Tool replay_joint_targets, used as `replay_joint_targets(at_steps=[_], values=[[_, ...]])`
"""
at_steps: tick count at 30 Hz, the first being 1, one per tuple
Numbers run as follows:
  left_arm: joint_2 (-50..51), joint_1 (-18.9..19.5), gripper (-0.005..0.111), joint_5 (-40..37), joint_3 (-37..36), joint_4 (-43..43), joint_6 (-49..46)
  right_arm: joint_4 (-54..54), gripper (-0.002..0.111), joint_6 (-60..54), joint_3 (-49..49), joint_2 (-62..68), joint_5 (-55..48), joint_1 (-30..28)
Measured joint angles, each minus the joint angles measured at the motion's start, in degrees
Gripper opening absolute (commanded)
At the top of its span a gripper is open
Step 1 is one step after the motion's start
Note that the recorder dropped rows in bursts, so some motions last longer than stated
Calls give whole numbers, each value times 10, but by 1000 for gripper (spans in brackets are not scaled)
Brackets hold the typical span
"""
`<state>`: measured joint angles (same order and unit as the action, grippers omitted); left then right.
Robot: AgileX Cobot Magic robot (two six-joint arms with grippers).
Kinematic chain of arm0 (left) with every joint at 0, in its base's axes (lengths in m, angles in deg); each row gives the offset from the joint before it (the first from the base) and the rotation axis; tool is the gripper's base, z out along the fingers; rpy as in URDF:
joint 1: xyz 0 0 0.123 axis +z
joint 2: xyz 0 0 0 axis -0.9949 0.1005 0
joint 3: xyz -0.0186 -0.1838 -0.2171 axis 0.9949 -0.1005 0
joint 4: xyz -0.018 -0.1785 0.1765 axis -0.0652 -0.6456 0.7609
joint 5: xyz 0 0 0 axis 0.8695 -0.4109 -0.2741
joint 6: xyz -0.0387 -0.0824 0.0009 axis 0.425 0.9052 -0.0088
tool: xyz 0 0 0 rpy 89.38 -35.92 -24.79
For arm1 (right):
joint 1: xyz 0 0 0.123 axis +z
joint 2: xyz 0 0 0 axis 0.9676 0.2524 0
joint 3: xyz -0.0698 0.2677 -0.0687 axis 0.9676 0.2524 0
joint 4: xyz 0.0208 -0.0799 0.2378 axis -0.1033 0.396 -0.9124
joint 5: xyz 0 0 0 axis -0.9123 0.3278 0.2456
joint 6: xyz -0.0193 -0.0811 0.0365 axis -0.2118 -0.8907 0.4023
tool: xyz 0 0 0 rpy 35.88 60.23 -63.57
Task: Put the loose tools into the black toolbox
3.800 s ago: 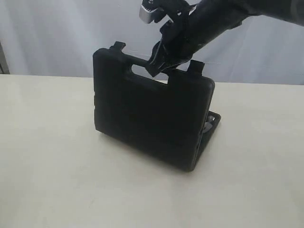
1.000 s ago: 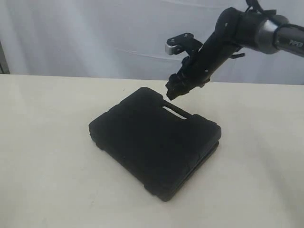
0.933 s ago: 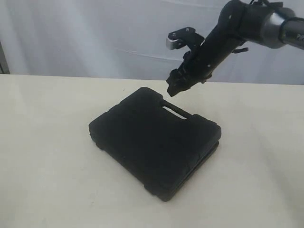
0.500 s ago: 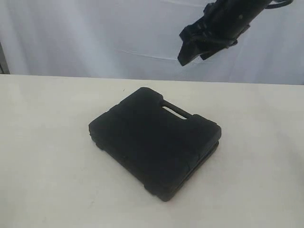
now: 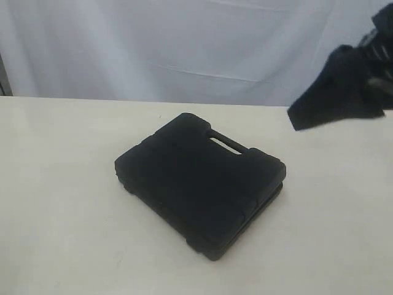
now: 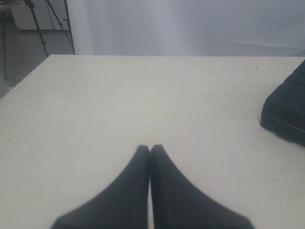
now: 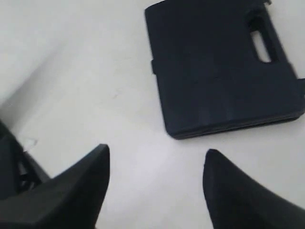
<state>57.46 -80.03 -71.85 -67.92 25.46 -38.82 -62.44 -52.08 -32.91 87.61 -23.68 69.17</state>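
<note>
we are looking at a cream table (image 5: 61, 233) with a white curtain (image 5: 123, 43) hanging behind it. the black toolbox (image 5: 196, 184) is lying flat and shut near the middle of the table, its long axis running diagonally and its handle slot (image 5: 224, 144) pointing toward the curtain side. the left gripper (image 6: 150, 149) is holding its fingers together above the table, while the right gripper (image 7: 158, 151) is hanging with its fingers wide apart.

Nothing written could be read from where I stood. The black toolbox (image 5: 196, 178) showed only plain moulded plastic, with no legible brand, label or number.
</note>
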Motion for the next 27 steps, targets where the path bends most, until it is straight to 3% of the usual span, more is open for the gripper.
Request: replay_joint_targets(at_steps=[3, 10, 16, 22, 27], values=[[0, 0, 0, 0, 0, 0, 0, -42, 48, -7, 85, -67, 34, 0], [0, 0, 0, 0, 0, 0, 0, -142, 1, -21, 229, -133, 285, 0], [0, 0, 0, 0, 0, 0, 0, -263, 0, -20, 268, -134, 305, 0], [0, 0, 0, 0, 0, 0, 0, -275, 0, -19, 271, -134, 351, 4], [0, 0, 0, 0, 0, 0, 0, -276, 0, -25, 272, -139, 420, 49]])
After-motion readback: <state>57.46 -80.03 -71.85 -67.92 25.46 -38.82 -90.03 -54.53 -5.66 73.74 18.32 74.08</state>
